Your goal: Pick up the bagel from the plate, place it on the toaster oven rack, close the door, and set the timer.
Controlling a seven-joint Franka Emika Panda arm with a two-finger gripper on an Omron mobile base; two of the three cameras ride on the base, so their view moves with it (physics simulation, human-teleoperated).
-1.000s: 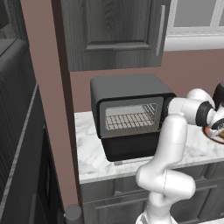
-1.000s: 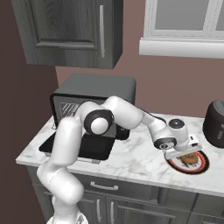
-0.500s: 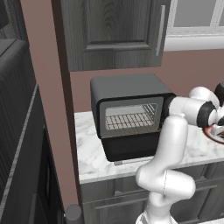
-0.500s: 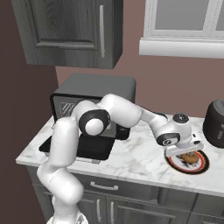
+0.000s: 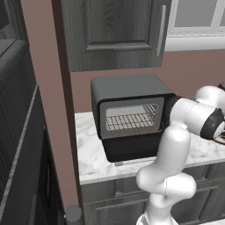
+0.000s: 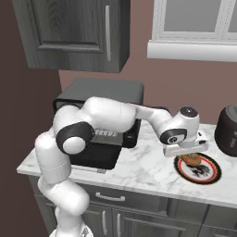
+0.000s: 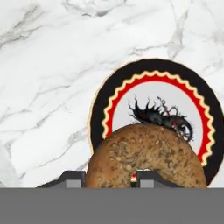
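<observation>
My gripper [image 6: 186, 152] is shut on the bagel [image 6: 190, 159], a golden-brown seeded ring held just above the plate [image 6: 209, 175] at the right of the marble counter. In the hand view the bagel [image 7: 146, 155] sits low in front of the plate [image 7: 97, 114]. One fingertip [image 7: 75, 179] is outside the ring and the other sits in its hole. The black toaster oven [image 5: 127, 90] stands to the left with its door [image 5: 132, 151] folded down. The wire rack [image 5: 129, 119] lies bare inside the cavity.
A dark rounded appliance [image 6: 228, 130] stands right behind the plate. Upper cabinets [image 6: 78, 32] hang above the oven, and a window sill [image 6: 192, 50] runs along the wall. My arm [image 6: 115, 118] stretches across the oven's front.
The bagel has risen a little off the plate in my shut gripper, and the hand has shifted slightly left. The oven and plate have stayed put.
</observation>
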